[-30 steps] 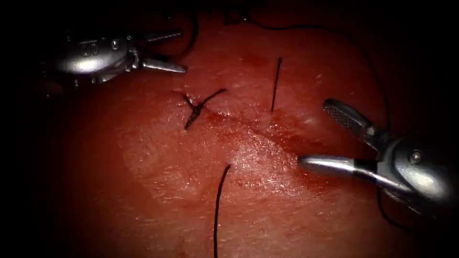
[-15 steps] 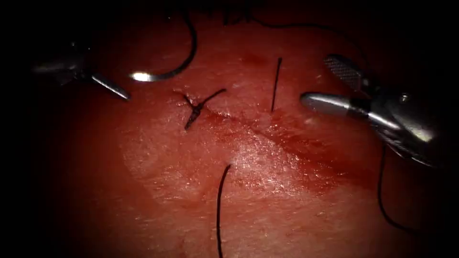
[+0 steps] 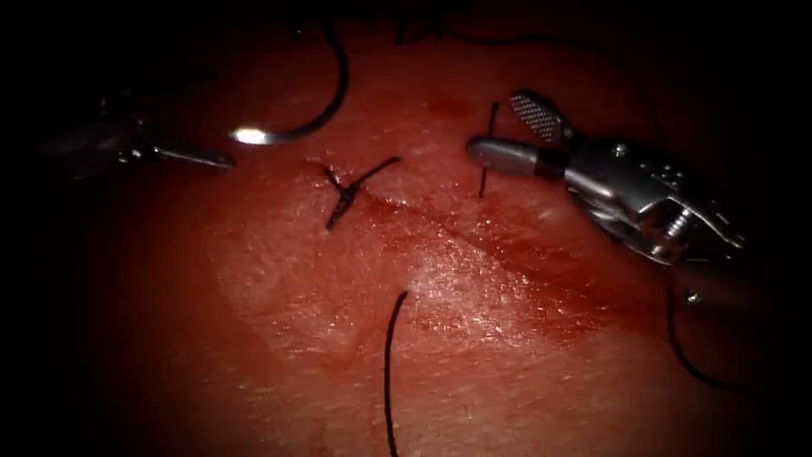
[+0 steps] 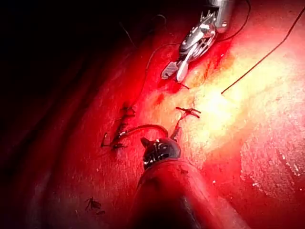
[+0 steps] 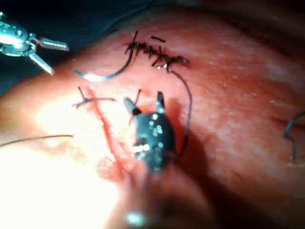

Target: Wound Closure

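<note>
The right tool (image 3: 507, 131) has moved left to the short thread end (image 3: 486, 148), jaws wide, empty. The left tool (image 3: 190, 156) holds nothing, jaws apart. The needle (image 3: 296, 127) lies free at eleven o'clock on the tissue (image 3: 474, 355), above the knot (image 3: 347, 193).

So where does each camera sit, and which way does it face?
Endoscope: above and in front, looking down at the tissue and cut; right tool open, empty.
Left wrist: rides the left shaft, looking along it at the jaws of its own left tool, which holds nothing.
Right wrist: rides the right shaft, looking along it at its own open jaws.
Shared: all three show the needle lying free on the tissue, left of the cut.
</note>
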